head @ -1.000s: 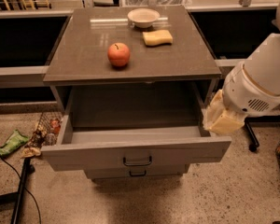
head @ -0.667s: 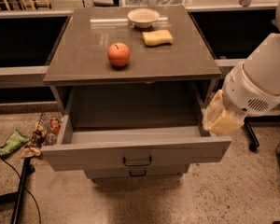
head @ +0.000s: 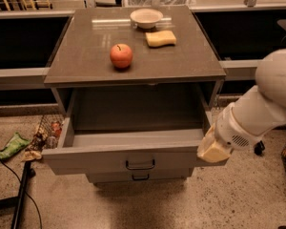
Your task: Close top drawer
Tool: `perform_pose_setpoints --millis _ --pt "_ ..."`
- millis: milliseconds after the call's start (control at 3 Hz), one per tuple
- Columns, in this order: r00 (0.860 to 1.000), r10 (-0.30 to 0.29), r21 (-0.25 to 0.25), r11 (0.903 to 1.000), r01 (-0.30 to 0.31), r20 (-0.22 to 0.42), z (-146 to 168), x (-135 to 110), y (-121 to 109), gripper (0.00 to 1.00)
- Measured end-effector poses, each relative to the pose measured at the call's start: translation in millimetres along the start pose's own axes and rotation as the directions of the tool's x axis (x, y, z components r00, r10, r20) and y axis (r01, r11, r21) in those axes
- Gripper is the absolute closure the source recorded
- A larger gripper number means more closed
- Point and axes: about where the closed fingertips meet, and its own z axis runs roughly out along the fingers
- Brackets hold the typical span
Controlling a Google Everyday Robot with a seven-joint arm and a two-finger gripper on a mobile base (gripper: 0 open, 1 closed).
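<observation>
The top drawer [head: 95, 160] of the grey cabinet stands pulled far out, showing an empty inside. Its flat grey front carries a small dark bar handle [head: 140, 165] at centre. A shallower drawer front [head: 109, 177] with a similar handle shows just below it. My gripper [head: 213, 150], a pale yellowish end on the white arm [head: 262, 111], is at the drawer's front right corner, level with the front panel's top edge. I cannot tell whether it touches the drawer.
On the cabinet top [head: 86, 56] sit a red apple [head: 121, 56], a yellow sponge [head: 160, 38] and a white bowl [head: 146, 18]. Snack bags and a wire basket [head: 44, 136] lie on the floor at left. A black cable and stand [head: 20, 194] are at the lower left.
My gripper has moved down and slightly left, from beside the drawer's right wall to its front right corner. The drawer has not visibly moved.
</observation>
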Motion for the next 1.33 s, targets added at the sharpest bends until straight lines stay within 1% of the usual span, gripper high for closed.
perform_pose_setpoints --millis 333,667,1000,1333 --pt "0.998 0.058 0.017 0.9981 -0.059 0.031 40.6 12.1 -11.9 1.0" --pt "0.995 0.054 0.04 0.9975 -0.058 0.082 71.2 13.7 -28.8 1.0" --pt "0.992 0.047 0.05 0.9974 -0.053 0.12 98.8 15.2 -43.6 1.0" --pt "0.987 0.069 0.068 0.9946 -0.079 0.145 118.5 20.5 -54.7 1.0"
